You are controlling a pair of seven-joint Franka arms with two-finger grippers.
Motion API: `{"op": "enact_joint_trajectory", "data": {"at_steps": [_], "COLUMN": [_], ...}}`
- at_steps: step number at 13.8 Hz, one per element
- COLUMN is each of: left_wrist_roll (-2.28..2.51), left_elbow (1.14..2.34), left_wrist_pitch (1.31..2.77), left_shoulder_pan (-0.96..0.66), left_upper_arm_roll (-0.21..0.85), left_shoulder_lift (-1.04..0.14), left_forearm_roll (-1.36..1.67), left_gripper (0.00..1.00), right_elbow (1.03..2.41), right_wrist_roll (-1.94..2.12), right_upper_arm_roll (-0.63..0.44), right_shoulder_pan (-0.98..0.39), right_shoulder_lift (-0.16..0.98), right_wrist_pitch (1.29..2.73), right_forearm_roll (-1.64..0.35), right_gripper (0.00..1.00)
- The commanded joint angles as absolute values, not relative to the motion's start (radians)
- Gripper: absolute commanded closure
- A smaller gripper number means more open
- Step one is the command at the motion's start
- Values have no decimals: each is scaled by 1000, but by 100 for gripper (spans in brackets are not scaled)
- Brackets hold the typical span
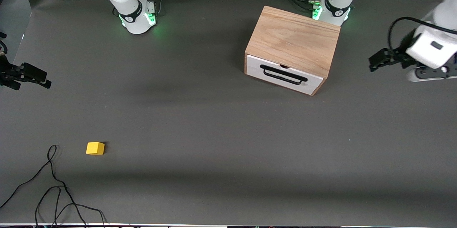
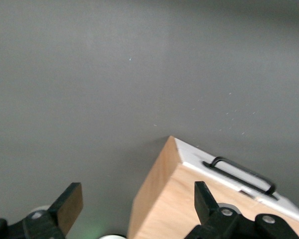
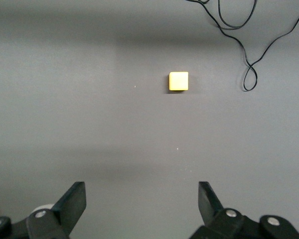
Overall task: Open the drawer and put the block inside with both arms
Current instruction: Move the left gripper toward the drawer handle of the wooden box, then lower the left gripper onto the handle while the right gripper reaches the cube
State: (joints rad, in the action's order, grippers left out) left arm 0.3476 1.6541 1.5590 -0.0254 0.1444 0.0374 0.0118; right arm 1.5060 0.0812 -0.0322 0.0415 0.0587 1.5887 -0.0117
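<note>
Drawer [image 1: 285, 74] seen shut, block [image 1: 95, 148] left on desk [image 1: 228, 131] well apart; both grippers' jaws spread, empty: left gripper [image 2: 138, 205] beside cabinet [image 1: 296, 40], right gripper [image 3: 141, 202] aimed at block.

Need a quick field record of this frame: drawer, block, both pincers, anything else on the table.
drawer: shut, in the cabinet at the left arm's end of the table
block: on the table, nearer the front camera than the cabinet, toward the right arm's end
left pincer: open, empty, in the air beside the cabinet
right pincer: open, empty, above the table's edge
cable: loose, beside the block
</note>
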Motion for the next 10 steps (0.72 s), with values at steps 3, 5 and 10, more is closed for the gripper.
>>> {"op": "enact_joint_trajectory", "data": {"at_steps": [3,5,10], "left_wrist_roll": [841,972,1393], "left_elbow": [1655,1657,1654], "left_wrist_pitch": [1543,1543,1603], "left_shoulder_pan": [-57,-78,-193], "left_upper_arm_roll": [311,356,364], "left_shoulder_lift": [35,35,2], "left_forearm_roll": [21,34,92], "left_gripper": [0,0,0], "right_elbow": [1502,1503,1488], "right_wrist_roll": [67,74,80], "right_upper_arm_roll": [-32,-32,-40], "right_shoulder_pan": [37,37,37], "right_shoulder_lift": [51,51,171], "right_wrist_pitch": [1585,1586,1664], "right_forearm_roll": [-2,37,69], "right_gripper": [0,0,0]}}
